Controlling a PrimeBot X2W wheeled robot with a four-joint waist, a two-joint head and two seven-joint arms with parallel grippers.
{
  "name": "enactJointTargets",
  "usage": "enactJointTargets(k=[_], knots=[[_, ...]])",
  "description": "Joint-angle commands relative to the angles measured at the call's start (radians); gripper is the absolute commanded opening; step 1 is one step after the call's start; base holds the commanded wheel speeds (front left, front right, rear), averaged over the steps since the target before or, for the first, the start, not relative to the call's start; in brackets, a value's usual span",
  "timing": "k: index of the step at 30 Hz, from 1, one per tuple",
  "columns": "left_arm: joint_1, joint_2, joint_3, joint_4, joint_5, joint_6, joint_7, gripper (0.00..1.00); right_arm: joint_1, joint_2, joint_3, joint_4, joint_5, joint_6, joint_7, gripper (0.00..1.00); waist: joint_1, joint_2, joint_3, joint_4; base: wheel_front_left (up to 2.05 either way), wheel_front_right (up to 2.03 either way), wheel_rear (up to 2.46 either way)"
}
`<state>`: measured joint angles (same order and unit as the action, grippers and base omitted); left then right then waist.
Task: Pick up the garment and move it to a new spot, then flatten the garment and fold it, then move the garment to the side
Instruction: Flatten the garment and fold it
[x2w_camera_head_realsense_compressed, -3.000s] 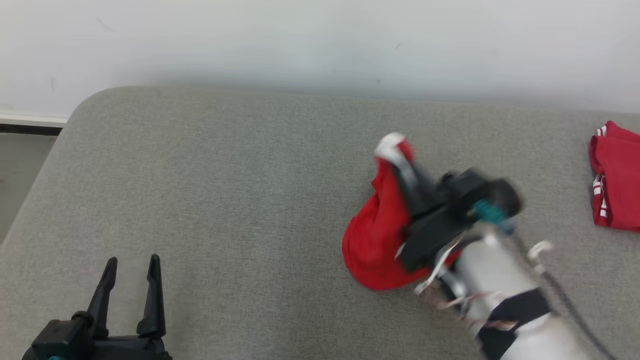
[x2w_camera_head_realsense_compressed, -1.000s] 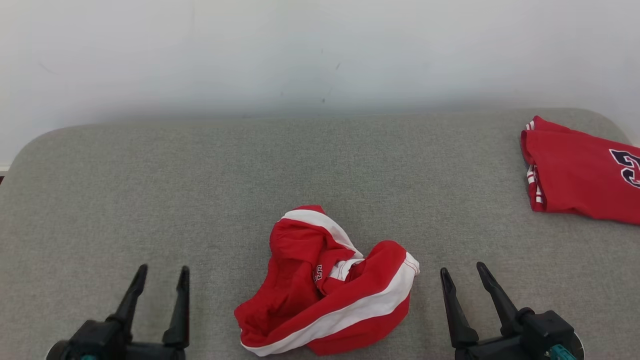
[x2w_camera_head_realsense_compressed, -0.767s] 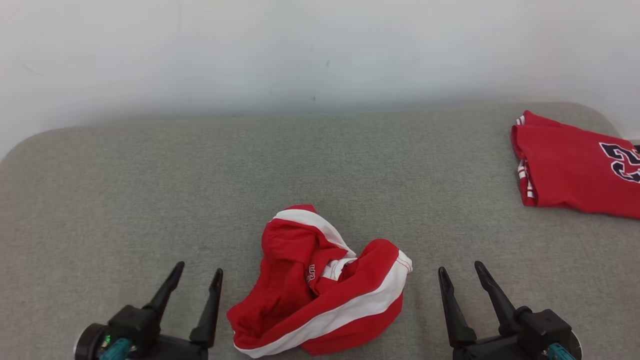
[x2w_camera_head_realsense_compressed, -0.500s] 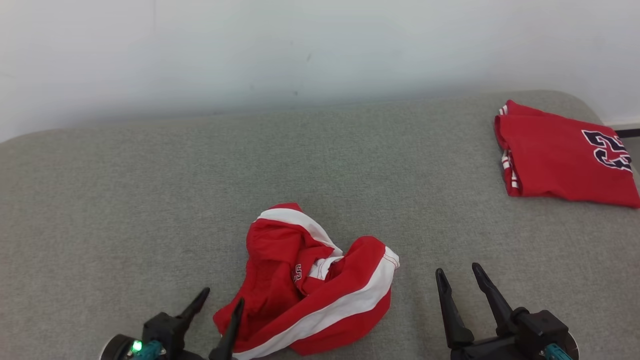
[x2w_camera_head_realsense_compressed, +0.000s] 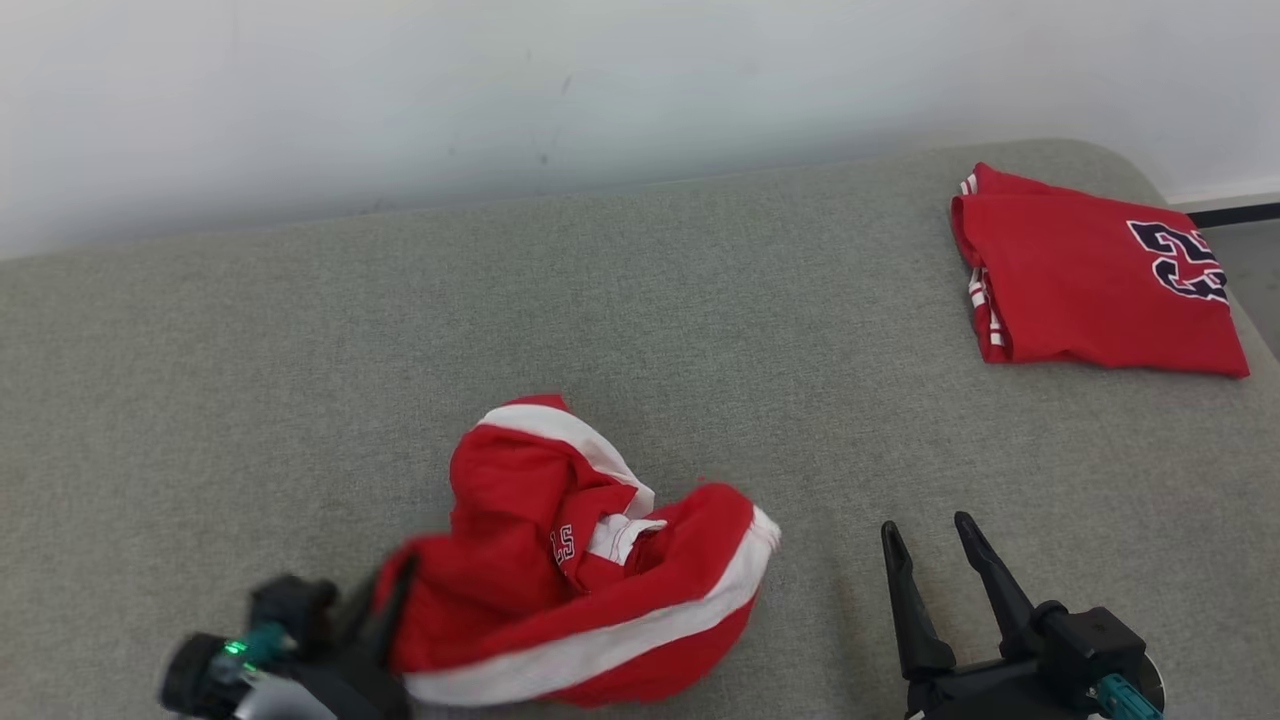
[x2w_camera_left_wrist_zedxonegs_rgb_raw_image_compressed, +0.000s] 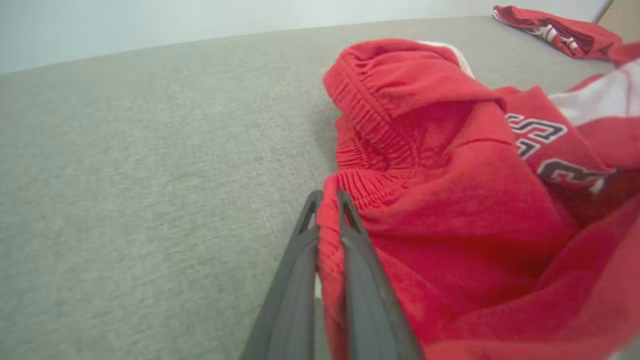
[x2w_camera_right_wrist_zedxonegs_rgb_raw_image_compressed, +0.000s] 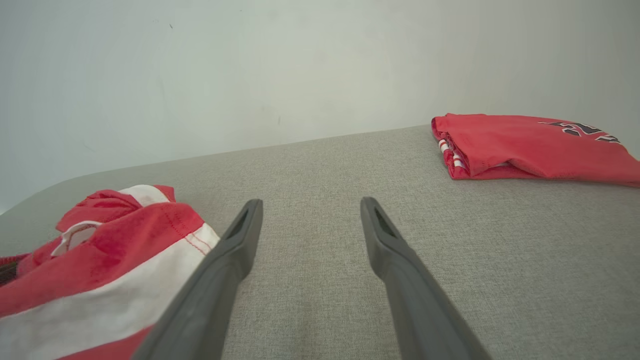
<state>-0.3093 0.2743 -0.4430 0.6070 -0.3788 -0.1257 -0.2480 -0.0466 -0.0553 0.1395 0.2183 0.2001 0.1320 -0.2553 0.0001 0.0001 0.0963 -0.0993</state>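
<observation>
1. Fingers (x2w_camera_left_wrist_zedxonegs_rgb_raw_image_compressed: 295, 270) of the left gripper (x2w_camera_left_wrist_zedxonegs_rgb_raw_image_compressed: 325, 197) are clamped on the ribbed waistband edge of the crumpled red garment (x2w_camera_head_realsense_compressed: 580, 560), which lies on the grey upholstered surface (x2w_camera_head_realsense_compressed: 300, 350) near its front.
2. Right gripper (x2w_camera_head_realsense_compressed: 925, 525): fingers apart, empty, near the garment.
3. Step judged: flattening, with one edge secured.
4. Next move calls for a left-side pull outward on the held waistband edge, then letting it go.

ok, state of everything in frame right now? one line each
crumpled red garment: bunched in a heap, not flattened, elastic edge pinched by the left tool
left tool: shut on the garment's elastic edge
right tool: open, empty, beside the garment, not touching it
folded red jersey: folded flat, far right of the surface
grey padded surface: bare between the two garments
</observation>
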Motion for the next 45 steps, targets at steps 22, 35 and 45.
enactJointTargets(k=[22,35,45], knots=[[0.123,-0.015,0.367,-0.282,0.037,0.097,-0.016,1.00,-0.006,0.005,-0.032,0.029,-0.012,-0.003,-0.009,1.00,-0.0001,-0.0001,-0.051,0.064,0.00,0.00,0.00],[0.330,-0.123,0.525,-0.545,0.154,0.027,-0.016,1.00,0.019,0.005,-0.022,0.030,-0.006,-0.003,-0.010,1.00,-0.0001,-0.0001,-0.073,0.131,0.00,0.00,0.00],[0.364,-0.160,0.553,-0.553,0.187,-0.001,-0.016,1.00,0.020,0.005,-0.017,0.050,0.002,-0.003,0.001,1.00,-0.0001,-0.0001,-0.069,0.151,0.00,0.00,0.00]])
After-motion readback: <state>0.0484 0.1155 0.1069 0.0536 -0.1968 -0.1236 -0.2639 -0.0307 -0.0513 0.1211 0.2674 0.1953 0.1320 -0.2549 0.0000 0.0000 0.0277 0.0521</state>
